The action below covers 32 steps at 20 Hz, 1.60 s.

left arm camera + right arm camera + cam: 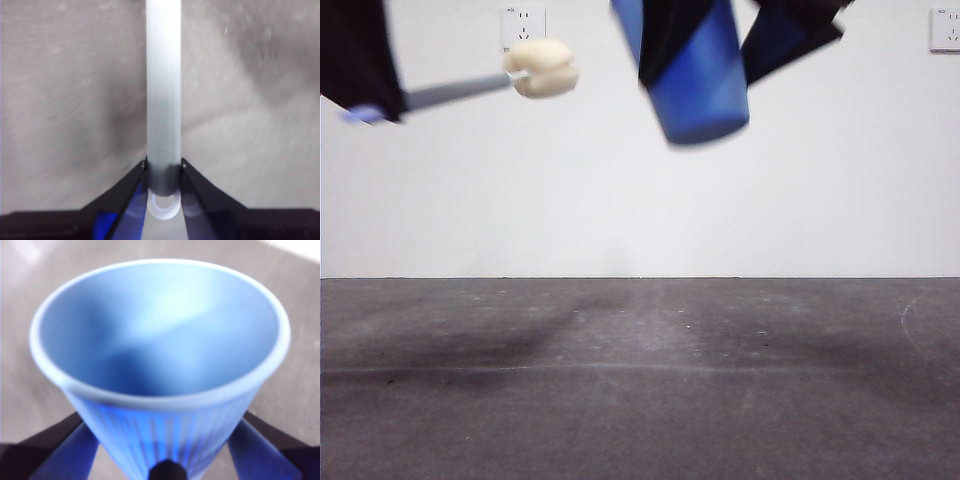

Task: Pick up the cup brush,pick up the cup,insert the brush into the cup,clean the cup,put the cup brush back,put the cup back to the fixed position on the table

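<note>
Both tools held aloft above the table [640, 400]; nothing rests on its surface.

We see the left gripper [164, 172] clamped on the cup brush [470, 88] near its white looped tip; in the front view the handle runs nearly level, rising slightly toward the cream sponge head, which points at the cup [698, 85]. The right gripper [165, 460] clasps the blue ribbed cup by its lower wall, base down and tilted, apart from the sponge. The dark matte tabletop shows pale scuffs; behind stands a white wall with a wall socket [523, 24].
</note>
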Each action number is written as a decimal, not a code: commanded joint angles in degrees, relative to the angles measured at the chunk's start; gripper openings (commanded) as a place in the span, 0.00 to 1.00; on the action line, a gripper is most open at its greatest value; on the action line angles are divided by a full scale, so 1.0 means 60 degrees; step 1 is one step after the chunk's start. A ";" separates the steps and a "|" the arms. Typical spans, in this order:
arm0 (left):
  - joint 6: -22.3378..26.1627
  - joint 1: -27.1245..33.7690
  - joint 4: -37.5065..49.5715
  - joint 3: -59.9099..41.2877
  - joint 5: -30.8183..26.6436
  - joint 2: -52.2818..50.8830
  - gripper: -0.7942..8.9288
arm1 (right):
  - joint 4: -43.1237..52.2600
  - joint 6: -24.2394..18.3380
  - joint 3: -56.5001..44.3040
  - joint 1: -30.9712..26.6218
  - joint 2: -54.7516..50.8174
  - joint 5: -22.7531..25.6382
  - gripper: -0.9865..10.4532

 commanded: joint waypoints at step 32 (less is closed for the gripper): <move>-0.2040 0.0838 0.4131 -0.1559 0.1963 0.5646 0.57 | -0.2127 0.0135 -0.0022 0.0022 -0.4178 0.0987 0.08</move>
